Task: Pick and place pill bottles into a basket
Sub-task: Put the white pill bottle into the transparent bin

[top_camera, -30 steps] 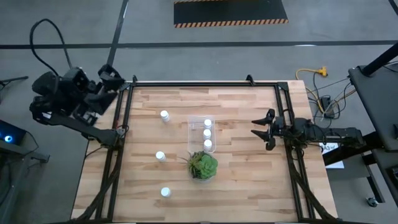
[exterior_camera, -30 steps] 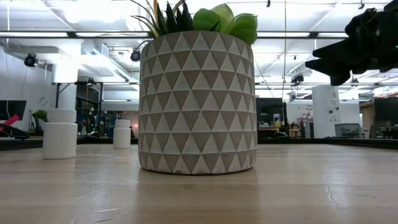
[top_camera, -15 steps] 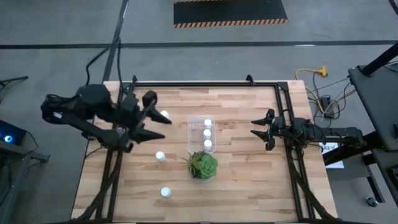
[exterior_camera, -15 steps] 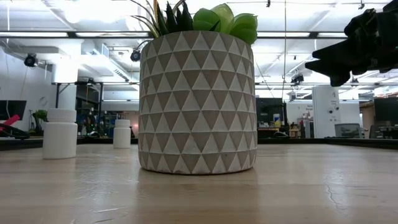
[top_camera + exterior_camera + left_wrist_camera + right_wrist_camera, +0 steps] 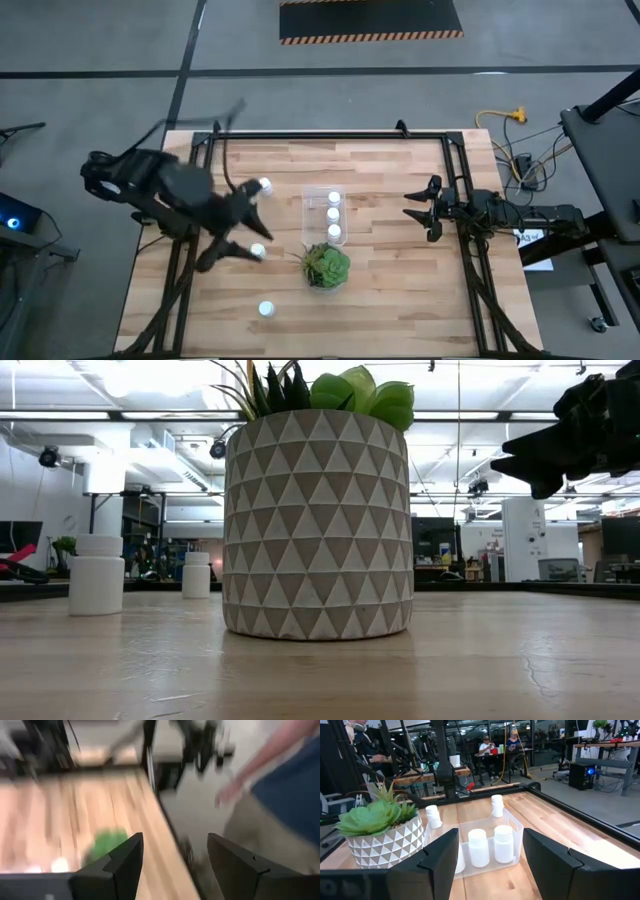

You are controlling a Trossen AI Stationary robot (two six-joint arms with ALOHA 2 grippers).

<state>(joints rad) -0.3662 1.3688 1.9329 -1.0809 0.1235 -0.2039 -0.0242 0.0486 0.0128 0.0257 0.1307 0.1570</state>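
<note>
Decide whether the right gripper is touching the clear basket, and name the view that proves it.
Apart. The high view shows bare table between the right gripper, waiting open at the table's right side, and the basket; the right wrist view shows the same gap.

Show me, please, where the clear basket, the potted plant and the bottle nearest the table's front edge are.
basket [image 5: 311, 212], high view, bare floor on its left side.
potted plant [image 5: 326, 266], high view, middle of the leaves.
front bottle [image 5: 266, 309], high view, its white cap.

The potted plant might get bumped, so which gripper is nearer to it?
Left. The left gripper is over the table just beside the potted plant, on its left; the right gripper waits farther off near the table's right edge.
</note>
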